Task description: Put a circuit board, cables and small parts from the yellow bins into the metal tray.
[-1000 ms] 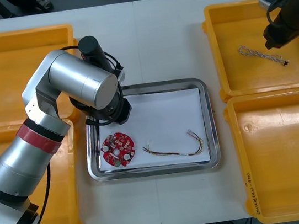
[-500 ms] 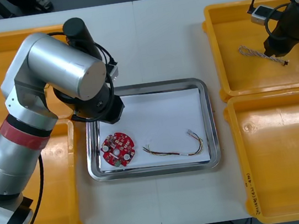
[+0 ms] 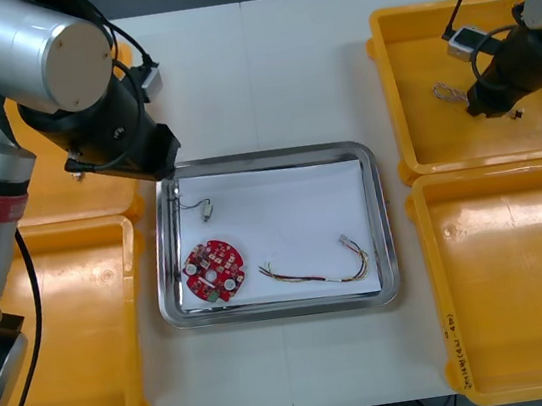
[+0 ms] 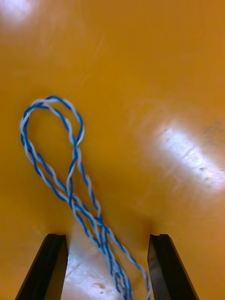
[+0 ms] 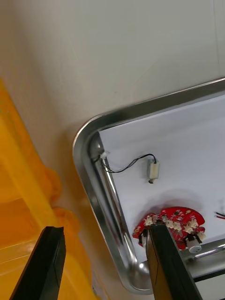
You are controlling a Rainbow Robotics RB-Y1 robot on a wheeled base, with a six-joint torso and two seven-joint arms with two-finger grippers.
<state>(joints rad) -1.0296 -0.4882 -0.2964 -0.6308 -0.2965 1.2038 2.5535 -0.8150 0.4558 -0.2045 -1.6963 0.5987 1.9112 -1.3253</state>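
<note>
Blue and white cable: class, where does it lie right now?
In the front view the blue and white cable lies in the far right yellow bin, between the right gripper's open fingers.

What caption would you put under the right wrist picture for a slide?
Open right hand straddling the twisted blue and white cable lying in a yellow bin.

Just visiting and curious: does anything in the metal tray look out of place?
Only slightly: the black lead of the small metal part climbs the left wall of the metal tray instead of lying flat. The circuit board and red and yellow cable lie flat inside.
</note>
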